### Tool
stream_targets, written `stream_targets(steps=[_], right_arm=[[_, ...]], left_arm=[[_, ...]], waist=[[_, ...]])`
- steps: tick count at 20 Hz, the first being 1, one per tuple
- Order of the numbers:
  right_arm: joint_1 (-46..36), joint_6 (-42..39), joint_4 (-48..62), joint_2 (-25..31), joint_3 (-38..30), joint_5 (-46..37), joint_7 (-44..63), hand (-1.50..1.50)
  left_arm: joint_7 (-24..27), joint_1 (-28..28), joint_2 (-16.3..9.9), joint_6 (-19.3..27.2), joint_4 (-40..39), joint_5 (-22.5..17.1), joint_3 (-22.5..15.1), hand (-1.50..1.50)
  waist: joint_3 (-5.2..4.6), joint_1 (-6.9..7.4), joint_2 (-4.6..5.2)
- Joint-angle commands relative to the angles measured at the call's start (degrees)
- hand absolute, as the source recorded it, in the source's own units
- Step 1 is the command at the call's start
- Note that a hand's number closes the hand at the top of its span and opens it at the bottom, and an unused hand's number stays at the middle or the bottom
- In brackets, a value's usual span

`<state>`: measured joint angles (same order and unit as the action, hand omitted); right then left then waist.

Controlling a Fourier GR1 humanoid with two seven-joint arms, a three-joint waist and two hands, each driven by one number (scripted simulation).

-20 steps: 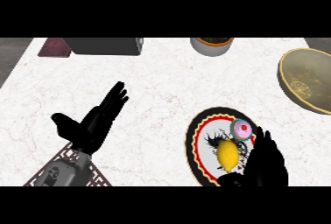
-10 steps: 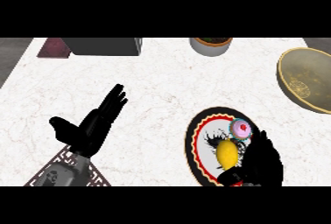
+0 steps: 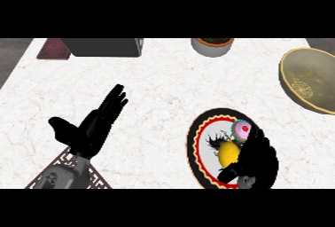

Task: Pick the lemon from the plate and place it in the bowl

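1. Lemon (image 3: 227,153) lies on the plate (image 3: 200,137), in its lower middle part, yellow against the white centre; it touches the right hand (image 3: 256,158) on its right side; compared with a second ago it sits in the same spot on the plate.
2. Right hand is over the plate's right half; its fingers point up toward a small pink-and-teal item (image 3: 243,130) that lies on the plate just above the lemon; the thumb hooks under the lemon's lower right; the fingers curve beside the fruit, so the hand is closing round it, though how far they wrap behind it I cannot tell; against the earlier pictures the hand has crept slightly leftward and up, covering more of the lemon's right edge.
3. Left hand (image 3: 88,128) rests over the white marbled bench (image 3: 157,84) at the view's left, fingers straight and pressed together, pointing up and right, thumb spread out to the left; it holds nothing; it has not shifted since the earlier pictures.
4. Bowl (image 3: 313,80) sits at the bench's right edge, well apart from the plate, up and to the right; golden-brown inside.
5. Far edge of the bench carries a dark box (image 3: 104,46), a maroon block (image 3: 53,48) just left of it, and a grey pot (image 3: 212,45) further right; all unchanged.
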<state>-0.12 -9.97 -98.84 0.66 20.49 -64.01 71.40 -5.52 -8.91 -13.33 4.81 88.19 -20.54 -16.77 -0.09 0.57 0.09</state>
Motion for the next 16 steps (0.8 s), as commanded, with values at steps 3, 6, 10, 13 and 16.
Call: stream_targets(steps=[3, 6, 10, 13, 16], right_arm=[[0.12, 0.56, 1.07, -0.63, 2.07, -1.45, 13.82, -1.5], [-3.88, 1.37, 4.53, -0.63, 0.25, -0.42, 13.82, -1.5], [-2.87, 0.21, 2.72, -0.63, 0.13, -0.81, 13.83, -1.5], [-3.68, 3.05, 6.05, -0.63, -0.1, -0.58, 13.83, -1.5], [-4.71, 1.45, 5.96, -0.63, -0.42, -0.47, 13.84, -1.5]], left_arm=[[0.61, 1.27, 0.01, -0.66, -0.45, 0.02, 0.79, 0.0], [3.11, 1.83, 0.97, -1.46, -1.96, 0.65, 0.42, 0.0], [1.11, 2.39, -1.12, -3.5, -0.1, -1.03, 2.0, 0.0], [0.07, 0.67, -0.04, -1.93, 1.05, 0.05, 1.63, 0.0], [0.52, 3.69, -0.06, -2.14, 2.66, 0.55, 0.86, 0.0]], waist=[[0.01, -0.4, -0.16], [0.01, -0.13, 0.0], [0.02, -0.33, -0.17], [0.05, -0.25, -0.14], [0.04, -0.14, -0.19]])
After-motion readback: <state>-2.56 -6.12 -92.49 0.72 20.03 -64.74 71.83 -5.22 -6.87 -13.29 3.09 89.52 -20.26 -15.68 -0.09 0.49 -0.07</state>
